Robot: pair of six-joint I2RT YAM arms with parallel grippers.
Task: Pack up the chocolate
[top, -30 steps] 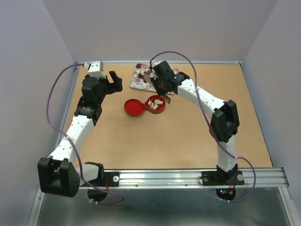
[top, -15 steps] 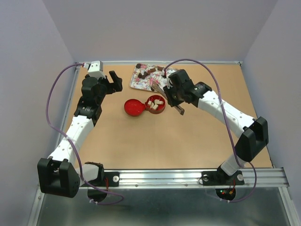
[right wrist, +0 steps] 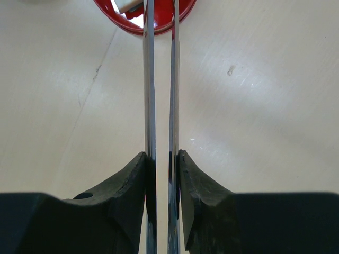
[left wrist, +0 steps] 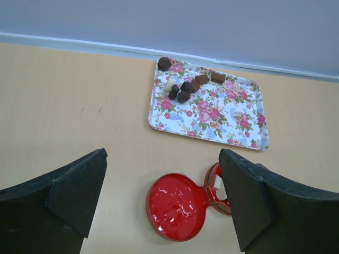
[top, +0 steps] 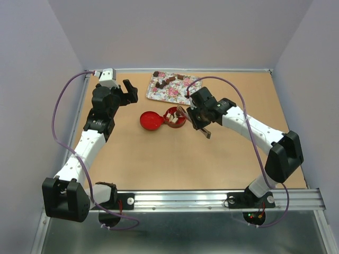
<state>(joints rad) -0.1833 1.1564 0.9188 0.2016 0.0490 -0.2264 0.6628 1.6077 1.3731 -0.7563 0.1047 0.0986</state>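
My right hand [right wrist: 160, 156] is clenched on the tongs [right wrist: 149, 95], the pads pressing the two metal blades from either side so that only a thin gap runs between them. The blades reach forward to the red tin [top: 174, 127], which stands open a little beyond the middle of the worktop [top: 159, 159], toward the far edge. In my wrist camera they cross the tin's near rim and leave the picture, so I cannot tell what, if anything, sits at their tips. From above, the tongs lie slantwise: one end is over the tin's right side, and the other sticks out behind my hand toward the near right corner.

The chocolate [left wrist: 186, 87] is in two places. A small cluster of dark brown and reddish-brown pieces, with one cream-white, lies on the flowered tray [left wrist: 222, 114], at that tray's left end by the far edge of the worktop. A few cream-white pieces lie inside the tin. The tin's lid [left wrist: 177, 206] lies flat right beside the tin on its left — touching or just short of it, I cannot tell which.

My left hand [left wrist: 162, 156] is released, its fingers spread wide and gripping nothing. It hangs above the worktop near the far left corner, left of the tray, and looks across at tray, lid and tin.
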